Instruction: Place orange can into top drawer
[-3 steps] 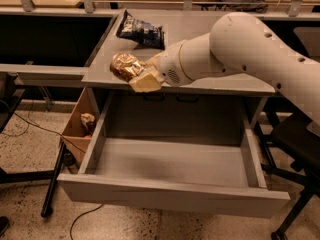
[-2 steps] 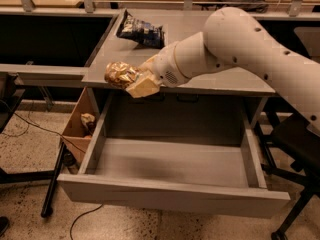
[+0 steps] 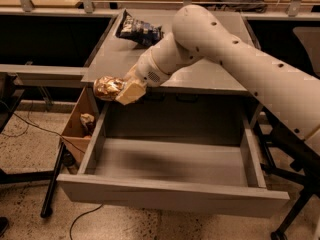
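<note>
The orange can, mottled orange-tan, lies on its side in my gripper, which is shut on it. The gripper holds the can in the air at the front left corner of the grey tabletop, above the left side wall of the top drawer. The drawer is pulled wide open below; its inside shows nothing in it. My white arm reaches in from the right across the table.
A dark blue crinkled snack bag lies at the back of the tabletop. A brown cardboard box with something crumpled inside stands on the floor left of the drawer. Black table legs and cables are on the floor at left.
My gripper has carried the orange can to the left and slightly down, from over the table's front edge to past its left corner above the drawer's left wall.
</note>
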`<state>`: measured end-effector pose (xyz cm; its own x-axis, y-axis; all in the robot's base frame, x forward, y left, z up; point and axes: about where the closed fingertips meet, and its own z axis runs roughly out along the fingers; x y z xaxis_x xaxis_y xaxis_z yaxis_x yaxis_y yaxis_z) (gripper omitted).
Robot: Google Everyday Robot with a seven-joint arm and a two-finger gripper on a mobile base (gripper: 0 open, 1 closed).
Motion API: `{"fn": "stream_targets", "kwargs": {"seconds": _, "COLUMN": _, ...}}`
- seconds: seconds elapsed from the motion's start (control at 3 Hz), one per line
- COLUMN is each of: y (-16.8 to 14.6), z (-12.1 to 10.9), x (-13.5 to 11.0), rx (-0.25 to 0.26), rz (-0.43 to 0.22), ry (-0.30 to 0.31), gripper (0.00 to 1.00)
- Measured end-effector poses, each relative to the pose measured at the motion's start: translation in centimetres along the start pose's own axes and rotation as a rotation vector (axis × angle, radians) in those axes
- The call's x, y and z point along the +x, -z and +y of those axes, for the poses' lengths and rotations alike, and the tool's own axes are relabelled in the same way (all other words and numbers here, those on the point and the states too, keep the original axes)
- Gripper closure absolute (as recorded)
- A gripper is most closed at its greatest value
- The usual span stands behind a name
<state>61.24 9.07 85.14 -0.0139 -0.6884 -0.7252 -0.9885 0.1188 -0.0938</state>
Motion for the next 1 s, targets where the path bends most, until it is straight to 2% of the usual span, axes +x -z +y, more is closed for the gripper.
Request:
{"fn": "stream_targets", "kwargs": {"seconds": 0.33, "y": -1.46, "z": -0.17, "x": -0.07, "rx": -0.047, "rz": 0.019, "ry": 0.004, "gripper": 0.76}}
{"fn": "stream_targets", "kwargs": {"seconds": 0.67, "y": -1.89, "z": -0.38, "x": 0.04, "rx": -0.062, "rz": 0.036, "ry": -0.003, "gripper": 0.53}}
{"fn": "stream_targets", "kwargs": {"seconds": 1.0, "y": -2.01, "z": -0.4, "x": 0.12, "rx": -0.075, "rz": 0.05, "ry": -0.001, "gripper": 0.22}}
